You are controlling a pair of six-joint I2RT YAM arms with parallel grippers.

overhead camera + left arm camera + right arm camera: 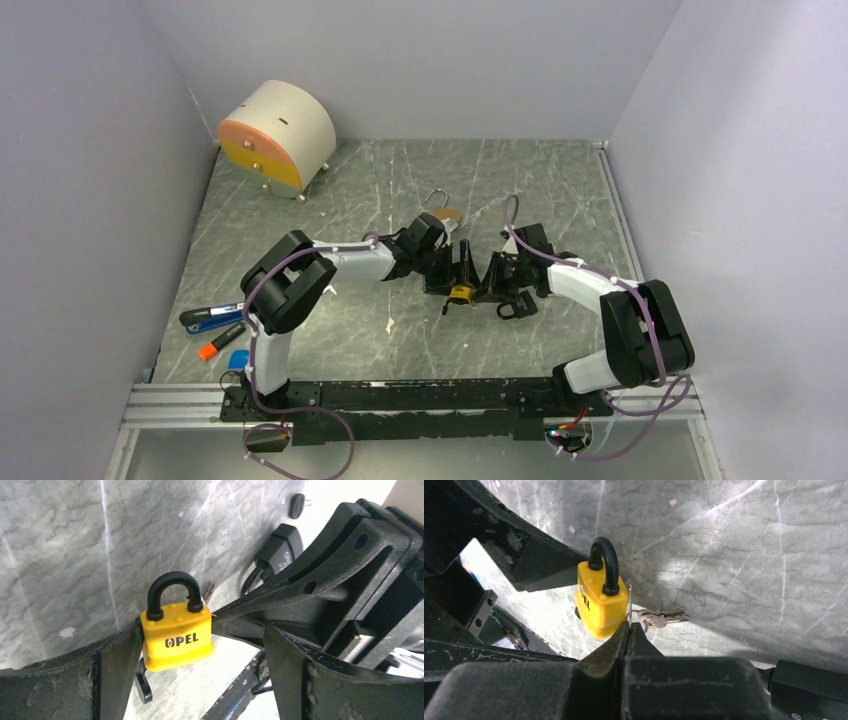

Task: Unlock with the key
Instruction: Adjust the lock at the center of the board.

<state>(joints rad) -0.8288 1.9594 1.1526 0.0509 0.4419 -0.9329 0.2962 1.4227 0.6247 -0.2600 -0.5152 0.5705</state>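
Observation:
A yellow padlock (177,635) with a black shackle stands upright on the grey table (380,330), also seen as the padlock (459,293) and the padlock (601,605). My left gripper (200,640) is open wide around it; its left finger (115,670) touches the lock's side and the other finger (300,680) stands apart. My right gripper (628,627) is shut on a thin silver key (630,602) pressed against the lock's other side, and more silver keys (664,616) on the same ring lie on the table. A black piece (144,690) sticks out under the lock.
A brass padlock (445,213) lies just behind the arms. A cream and orange drum-shaped box (277,138) stands at the back left. Pens (212,317) and an orange marker (220,347) lie at the near left. A black padlock (512,308) lies by the right gripper.

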